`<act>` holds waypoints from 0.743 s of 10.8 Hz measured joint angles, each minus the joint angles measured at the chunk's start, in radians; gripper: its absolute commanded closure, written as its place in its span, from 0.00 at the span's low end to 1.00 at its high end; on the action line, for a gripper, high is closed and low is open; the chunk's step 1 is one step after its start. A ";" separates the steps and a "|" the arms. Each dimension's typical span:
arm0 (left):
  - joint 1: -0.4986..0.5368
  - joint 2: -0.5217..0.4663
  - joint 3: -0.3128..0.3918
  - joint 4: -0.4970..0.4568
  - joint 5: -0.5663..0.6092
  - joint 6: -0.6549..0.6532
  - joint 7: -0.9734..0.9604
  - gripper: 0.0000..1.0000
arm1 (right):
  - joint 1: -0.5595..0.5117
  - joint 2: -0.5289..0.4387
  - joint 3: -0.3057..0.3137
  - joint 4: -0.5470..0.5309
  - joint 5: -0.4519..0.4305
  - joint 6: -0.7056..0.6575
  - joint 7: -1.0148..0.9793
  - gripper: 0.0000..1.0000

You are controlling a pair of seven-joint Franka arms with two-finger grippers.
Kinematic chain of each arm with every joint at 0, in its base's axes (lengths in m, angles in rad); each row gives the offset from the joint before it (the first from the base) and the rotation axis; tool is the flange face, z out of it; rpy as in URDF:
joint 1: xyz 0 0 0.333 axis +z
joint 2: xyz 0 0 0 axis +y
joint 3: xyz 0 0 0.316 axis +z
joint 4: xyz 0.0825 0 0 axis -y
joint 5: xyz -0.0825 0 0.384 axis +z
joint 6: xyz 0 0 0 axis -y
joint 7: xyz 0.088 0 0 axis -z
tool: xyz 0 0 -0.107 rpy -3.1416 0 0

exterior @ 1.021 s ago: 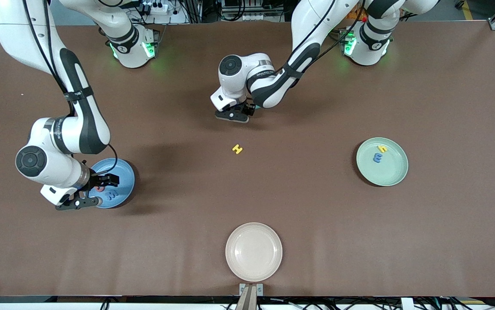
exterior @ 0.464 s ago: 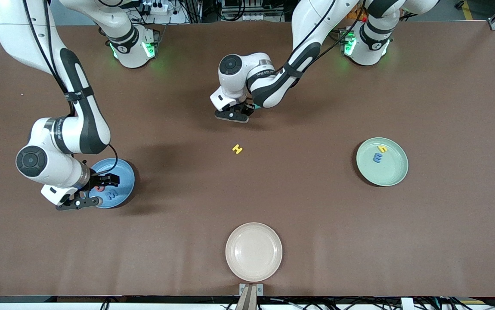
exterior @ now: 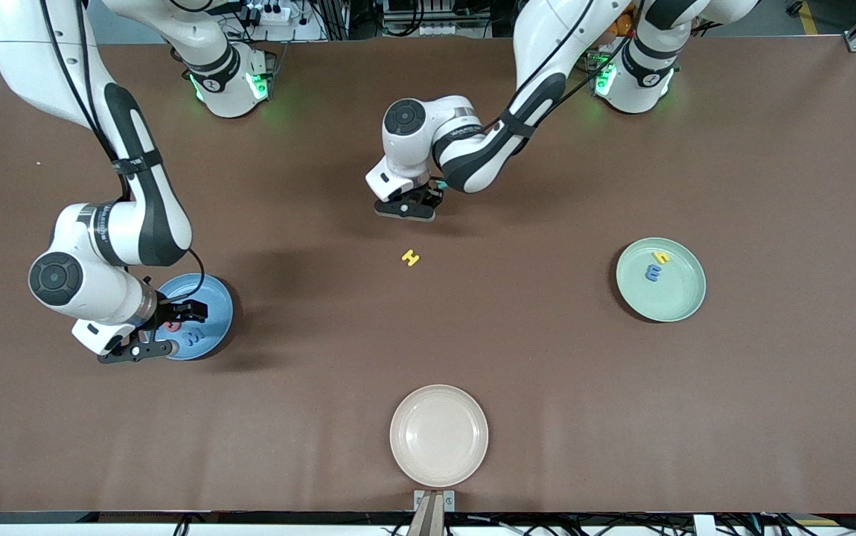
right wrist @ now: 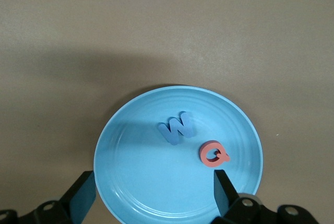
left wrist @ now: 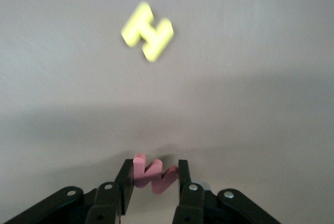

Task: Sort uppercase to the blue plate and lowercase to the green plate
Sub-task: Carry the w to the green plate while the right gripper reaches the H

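Note:
My left gripper (exterior: 414,201) is shut on the red w (left wrist: 155,176) and holds it just above the brown table (exterior: 547,372). The yellow H (exterior: 410,257) lies flat on the table a short way from it, and also shows in the left wrist view (left wrist: 147,31). My right gripper (exterior: 175,329) is open and empty over the blue plate (exterior: 216,316). That plate (right wrist: 135,182) holds the blue W (right wrist: 177,127) and the pink-red Q (right wrist: 214,154). The green plate (exterior: 677,298) holds the yellow h (exterior: 662,257) and the blue m (exterior: 653,273). The teal R and blue g are hidden.
An empty cream plate (exterior: 438,435) sits near the table's front edge, nearer the camera than the yellow H. The two arm bases stand along the table's back edge.
My left gripper has shifted slightly toward the yellow H with the red w in it. The right arm has not moved.

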 measured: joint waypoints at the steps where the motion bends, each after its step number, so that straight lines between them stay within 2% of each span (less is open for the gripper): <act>1: 0.030 -0.042 -0.001 0.003 0.002 -0.029 0.004 1.00 | 0.001 0.000 0.001 0.000 0.001 0.000 0.000 0.00; 3: 0.095 -0.130 -0.001 0.004 0.003 -0.100 0.054 1.00 | 0.009 -0.001 0.009 0.000 0.002 -0.005 0.028 0.00; 5: 0.182 -0.204 -0.006 0.004 -0.010 -0.174 0.151 1.00 | 0.036 -0.009 0.047 0.001 0.003 -0.022 0.149 0.00; 8: 0.356 -0.283 -0.007 0.002 -0.057 -0.326 0.450 1.00 | 0.163 -0.033 0.074 0.001 0.003 -0.047 0.404 0.00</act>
